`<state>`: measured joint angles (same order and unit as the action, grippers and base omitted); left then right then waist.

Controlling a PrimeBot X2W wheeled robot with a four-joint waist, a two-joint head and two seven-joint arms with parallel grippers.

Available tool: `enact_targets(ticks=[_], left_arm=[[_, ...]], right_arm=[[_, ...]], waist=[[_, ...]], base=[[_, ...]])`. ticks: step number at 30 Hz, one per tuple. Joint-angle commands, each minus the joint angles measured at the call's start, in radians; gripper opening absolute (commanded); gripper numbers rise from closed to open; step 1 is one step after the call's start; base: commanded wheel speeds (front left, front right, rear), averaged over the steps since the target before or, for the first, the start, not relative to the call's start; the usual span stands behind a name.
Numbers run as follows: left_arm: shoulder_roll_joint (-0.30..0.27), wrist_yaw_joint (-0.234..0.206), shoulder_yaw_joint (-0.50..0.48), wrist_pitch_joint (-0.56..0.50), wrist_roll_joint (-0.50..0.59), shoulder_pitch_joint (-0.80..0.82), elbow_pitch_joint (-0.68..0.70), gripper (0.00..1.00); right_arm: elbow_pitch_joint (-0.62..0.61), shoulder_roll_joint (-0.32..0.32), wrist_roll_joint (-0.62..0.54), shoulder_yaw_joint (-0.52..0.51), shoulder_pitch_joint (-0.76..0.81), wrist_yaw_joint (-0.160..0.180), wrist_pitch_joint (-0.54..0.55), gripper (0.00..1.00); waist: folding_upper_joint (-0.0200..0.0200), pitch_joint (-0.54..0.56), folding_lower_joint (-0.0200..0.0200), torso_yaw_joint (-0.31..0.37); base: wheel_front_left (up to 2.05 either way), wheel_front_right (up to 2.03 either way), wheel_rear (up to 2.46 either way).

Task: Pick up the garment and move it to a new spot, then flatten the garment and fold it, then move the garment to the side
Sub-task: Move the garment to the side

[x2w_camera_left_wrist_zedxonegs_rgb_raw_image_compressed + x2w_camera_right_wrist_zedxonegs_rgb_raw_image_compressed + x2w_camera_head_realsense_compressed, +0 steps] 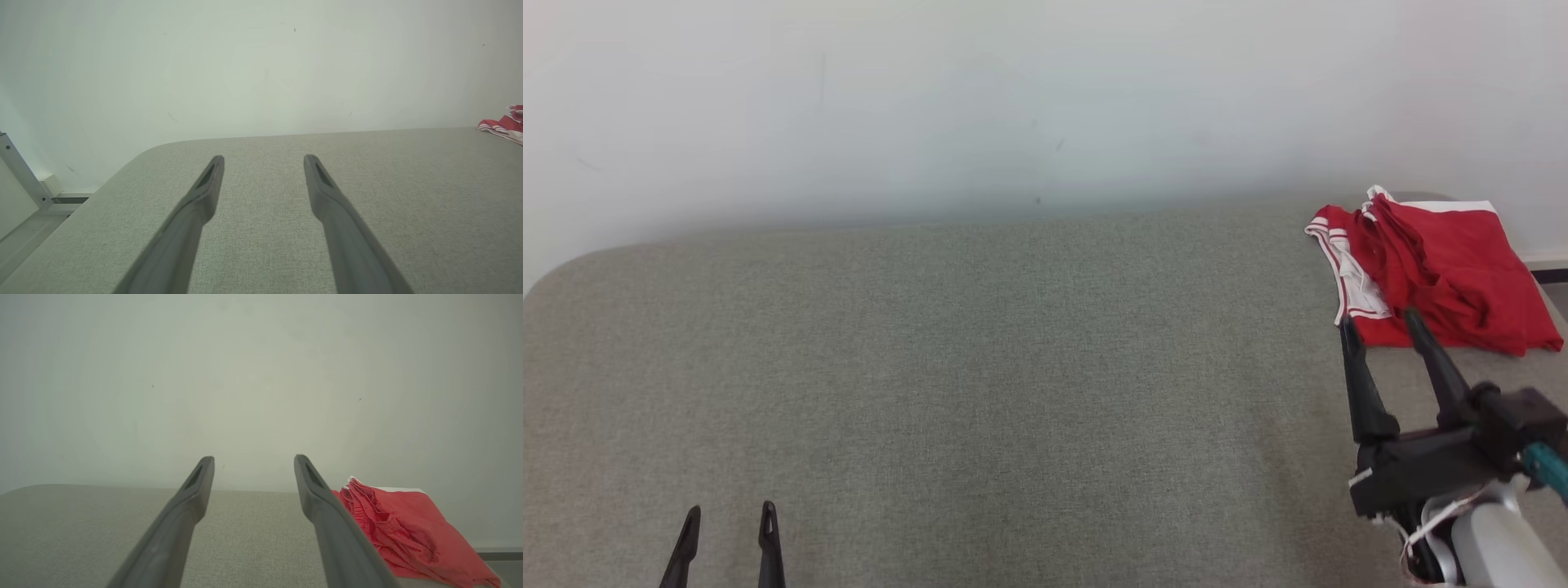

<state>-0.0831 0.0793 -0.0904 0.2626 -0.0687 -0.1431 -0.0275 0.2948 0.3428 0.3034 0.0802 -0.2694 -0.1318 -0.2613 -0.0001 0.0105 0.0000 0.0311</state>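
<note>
Red garment (1445, 278) with white trim lies loosely bunched at the far right corner of the grey tabletop (1013, 367), a spot that fits either a finished set-aside or a pickup to come. At its near edge the right hand (1379, 317) hangs with fingers apart and empty; the left hand (729, 513) sits low, fingers apart too.

Table (931, 367): matt grey woven fabric. Garment (1445, 269): red cloth with white trim, creased. Right gripper (1380, 322) fingers: matt dark plastic.
</note>
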Motion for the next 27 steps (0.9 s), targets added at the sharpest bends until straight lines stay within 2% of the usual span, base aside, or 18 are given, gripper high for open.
enact_targets(ticks=[1,5,13,27], left_arm=[[0.003,0.002,0.0,0.003,-0.001,-0.005,-0.004,1.0],[0.006,0.001,-0.003,0.003,0.001,-0.009,-0.017,1.0],[-0.002,0.006,-0.015,0.003,0.006,-0.01,-0.039,1.0],[-0.024,0.013,0.009,0.003,0.035,-0.001,-0.076,1.0]], right_arm=[[-0.021,-0.022,-0.008,-0.017,0.036,0.003,-0.004,1.0],[-0.1,-0.09,-0.042,-0.065,0.151,0.003,-0.004,1.0],[-0.158,-0.174,-0.106,-0.112,0.282,0.003,-0.004,1.0],[-0.181,-0.234,-0.175,-0.152,0.394,0.003,-0.005,1.0]], waist=[[0.0001,0.005,0.0,-0.004],[0.0001,0.018,0.0,-0.012],[0.0001,0.044,0.0,-0.019],[0.0001,0.068,0.0,-0.05]], base=[[0.0,0.0,0.0],[0.0,0.0,0.0],[0.0,0.0,0.0],[0.0,0.0,0.0]])
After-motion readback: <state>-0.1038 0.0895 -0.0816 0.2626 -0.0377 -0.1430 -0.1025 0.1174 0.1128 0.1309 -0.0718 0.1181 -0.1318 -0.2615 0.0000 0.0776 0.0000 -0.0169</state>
